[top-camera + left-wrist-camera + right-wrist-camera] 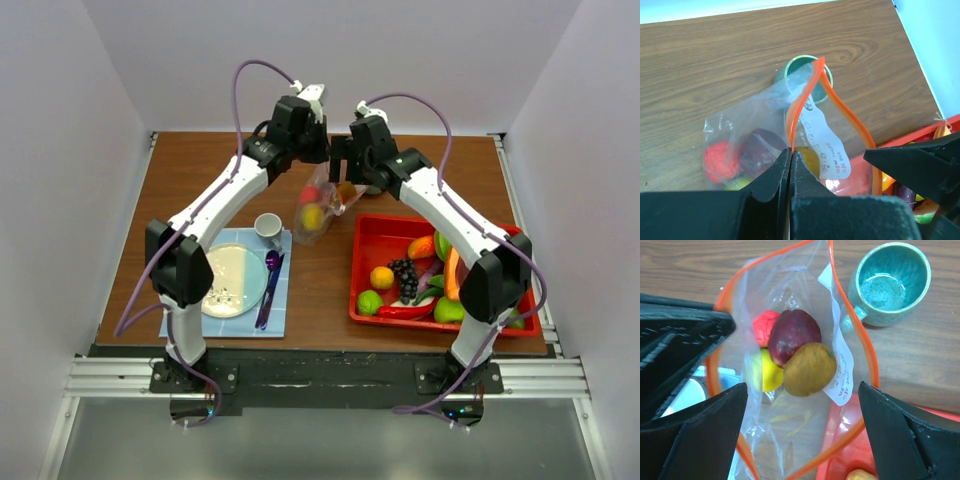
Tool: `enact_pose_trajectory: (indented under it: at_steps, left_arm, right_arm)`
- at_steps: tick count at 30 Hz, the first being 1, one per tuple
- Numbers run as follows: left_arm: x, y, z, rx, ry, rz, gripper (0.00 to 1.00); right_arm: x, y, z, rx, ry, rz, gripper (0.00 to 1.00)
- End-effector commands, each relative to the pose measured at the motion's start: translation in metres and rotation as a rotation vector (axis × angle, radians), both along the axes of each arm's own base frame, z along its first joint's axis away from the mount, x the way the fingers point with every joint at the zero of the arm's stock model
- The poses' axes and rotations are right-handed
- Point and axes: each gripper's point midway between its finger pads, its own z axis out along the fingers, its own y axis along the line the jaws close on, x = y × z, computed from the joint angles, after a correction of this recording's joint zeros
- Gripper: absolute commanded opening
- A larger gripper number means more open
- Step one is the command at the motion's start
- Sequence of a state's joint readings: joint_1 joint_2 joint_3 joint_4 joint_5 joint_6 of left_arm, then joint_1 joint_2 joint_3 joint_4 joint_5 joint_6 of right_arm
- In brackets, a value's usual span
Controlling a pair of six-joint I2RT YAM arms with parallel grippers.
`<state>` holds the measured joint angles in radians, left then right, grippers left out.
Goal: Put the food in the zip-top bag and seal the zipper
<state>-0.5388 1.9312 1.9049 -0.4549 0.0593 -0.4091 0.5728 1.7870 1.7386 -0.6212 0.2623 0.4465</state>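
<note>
Orange-red zipper [790,112] pinched between left fingers [762,190], bag [747,120] gaping.

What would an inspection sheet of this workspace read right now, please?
Surface: wooden table, no spills seen.
Job's things: zip-top bag held up, zipper unsealed; four fruits inside; more food in the red tray.
Clutter: teal mug, white cup, plate, purple spoon, blue mat.
Hands: left hand shut on the zipper; right hand open at the bag's mouth.
Cables: purple cables loop high, clear of the bag.
Surroundings: plain white walls; metal rails, a dark beam and grey floor at the table's front.
</note>
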Motion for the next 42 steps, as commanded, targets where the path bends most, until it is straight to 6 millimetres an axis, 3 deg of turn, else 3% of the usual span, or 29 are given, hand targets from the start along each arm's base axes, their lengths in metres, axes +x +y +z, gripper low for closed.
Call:
enact_pose_trajectory:
  at_steps: [1, 3, 4, 6, 7, 8, 10, 12, 13, 15, 16, 19, 25, 42]
  left_arm:
    - [-0.001, -0.006, 0.031, -0.051, -0.058, -0.012, 0.0]
    - [0.0, -0.007, 0.03, -0.052, -0.061, -0.012, 0.0]
    - [0.0, -0.007, 0.03, -0.05, -0.06, -0.011, 0.0]
    - [0.001, -0.008, 0.028, -0.053, -0.058, -0.009, 0.0]
    - [0.002, -0.009, 0.029, -0.058, -0.06, -0.011, 0.0]
    - [0.002, -0.009, 0.029, -0.059, -0.059, -0.01, 0.0]
    - [0.003, -0.008, 0.029, -0.063, -0.06, -0.004, 0.0]
    - [0.004, -0.009, 0.029, -0.065, -0.062, -0.005, 0.0]
    - [0.004, -0.01, 0.03, -0.07, -0.063, -0.007, 0.0]
    - [0.004, -0.012, 0.031, -0.077, -0.064, -0.011, 0.0]
    - [0.004, -0.013, 0.031, -0.079, -0.064, -0.012, 0.0]
    - [0.006, -0.014, 0.028, -0.085, -0.058, -0.015, 0.0]
    - [0.006, -0.014, 0.024, -0.075, -0.052, -0.014, 0.0]
    - [0.008, -0.013, 0.01, -0.061, -0.036, -0.007, 0.0]
  right_arm:
    - [-0.008, 0.008, 0.065, 0.103, -0.109, 0.056, 0.98]
    - [-0.021, -0.002, 0.066, 0.092, -0.098, 0.048, 0.97]
    - [-0.032, -0.012, 0.08, 0.112, -0.12, 0.03, 0.96]
    - [-0.048, -0.025, 0.067, 0.094, -0.09, 0.01, 0.95]
    - [-0.061, -0.035, 0.079, 0.109, -0.116, -0.004, 0.94]
    - [-0.072, -0.046, 0.056, 0.069, -0.067, -0.027, 0.94]
    - [-0.096, -0.062, 0.033, 0.052, -0.022, -0.044, 0.93]
    - [-0.112, -0.07, 0.013, 0.05, 0.012, -0.051, 0.92]
    - [-0.123, -0.076, -0.015, 0.032, 0.069, -0.058, 0.91]
    - [-0.138, -0.08, -0.031, 0.044, 0.101, -0.058, 0.9]
    - [-0.149, -0.085, -0.055, 0.031, 0.15, -0.066, 0.9]
    - [-0.16, -0.082, -0.081, 0.037, 0.194, -0.058, 0.88]
    - [-0.165, -0.079, -0.112, 0.007, 0.234, -0.043, 0.88]
    - [-0.17, -0.078, -0.167, -0.064, 0.347, -0.05, 0.79]
